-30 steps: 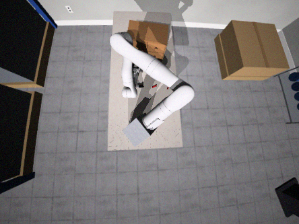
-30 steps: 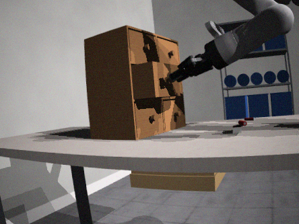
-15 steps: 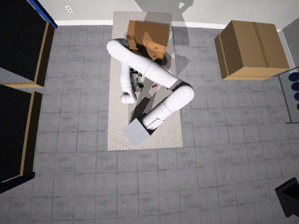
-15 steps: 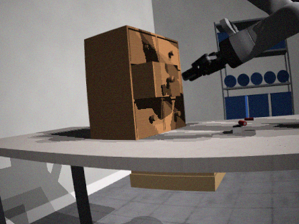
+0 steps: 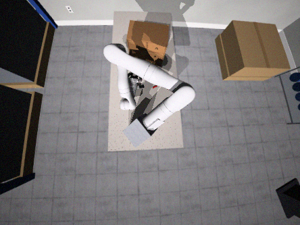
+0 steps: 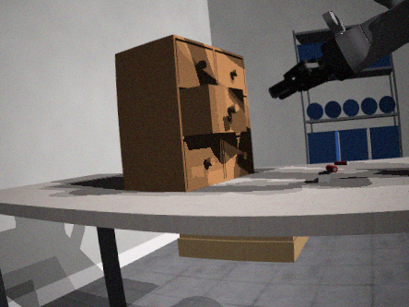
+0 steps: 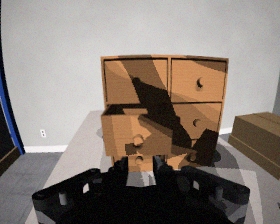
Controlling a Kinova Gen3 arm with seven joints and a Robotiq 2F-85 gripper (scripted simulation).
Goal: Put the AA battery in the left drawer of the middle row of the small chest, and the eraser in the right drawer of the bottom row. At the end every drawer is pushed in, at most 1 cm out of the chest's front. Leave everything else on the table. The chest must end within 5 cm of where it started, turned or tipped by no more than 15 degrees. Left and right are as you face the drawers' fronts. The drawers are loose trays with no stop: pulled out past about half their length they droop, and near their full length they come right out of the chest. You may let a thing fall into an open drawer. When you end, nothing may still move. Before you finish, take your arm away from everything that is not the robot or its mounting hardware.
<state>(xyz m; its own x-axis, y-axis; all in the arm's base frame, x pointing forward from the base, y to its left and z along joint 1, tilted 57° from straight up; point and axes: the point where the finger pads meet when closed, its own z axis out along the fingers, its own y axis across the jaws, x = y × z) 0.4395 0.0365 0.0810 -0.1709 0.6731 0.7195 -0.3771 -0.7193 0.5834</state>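
Small chest [image 6: 152,117]: wooden, three rows of two drawers, standing upright toward one end of the table [image 6: 239,205] with its fronts facing the arm. Middle-row left drawer [image 7: 134,131]: sitting pulled partway out of the chest front, knob showing; the remaining drawers are sitting flush or nearly flush. Gripper [image 6: 281,88]: hanging in the air in front of the chest at about middle-row height, well apart from the drawer fronts, pointing toward them; its fingers are standing partly open, a narrow gap between them, gripping nothing. Arm [image 5: 135,63]: white, bending over the table from its grey base block [image 5: 132,137] near the opposite end. AA battery: possibly one of the small red items [image 6: 332,168] lying on the table surface beyond the chest in the exterior view, too small to identify with certainty. Eraser: possibly the low grey block [image 6: 324,179] lying just beside those items, likewise uncertain. Surroundings: large cardboard box [image 5: 251,50] resting on the floor off to one side; blue shelf unit [image 6: 301,117] standing against the far wall.
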